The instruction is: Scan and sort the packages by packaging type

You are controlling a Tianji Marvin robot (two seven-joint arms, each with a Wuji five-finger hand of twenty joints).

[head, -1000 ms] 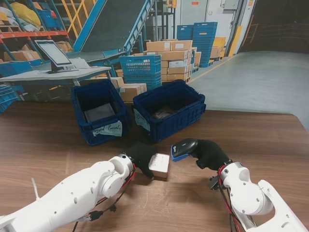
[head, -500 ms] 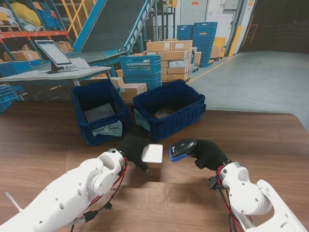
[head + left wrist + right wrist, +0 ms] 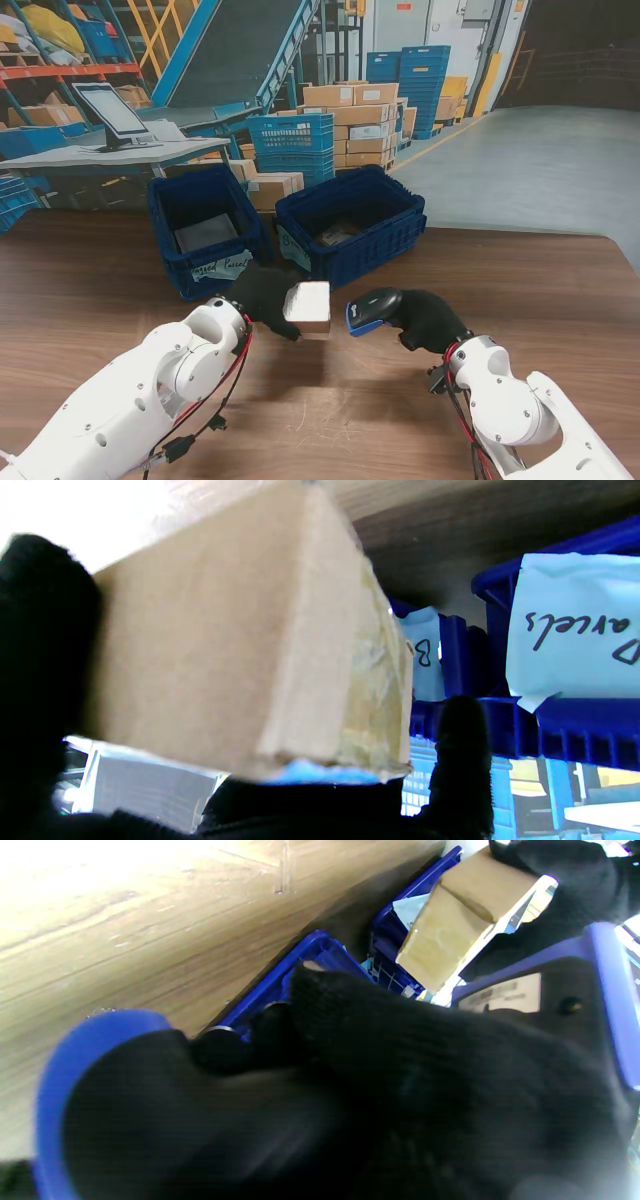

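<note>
Left hand [image 3: 262, 298] fingers grip the cardboard box [image 3: 308, 306] clear of the counter [image 3: 560, 290], at 9 o'clock of the barcode scanner [image 3: 368, 308] clenched in the right hand [image 3: 425, 318]; judgement: carry box on to the right bin, white face up.

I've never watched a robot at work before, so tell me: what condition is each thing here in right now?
Cardboard box: held off the table, taped shut.
Left hand: closed around the box.
Scanner: gripped, its head turned toward the box.
Right hand: closed on the scanner's handle.
Left bin: open-topped, labelled, a flat grey parcel inside.
Right bin: open-topped, labelled, contents too dark to tell.
</note>
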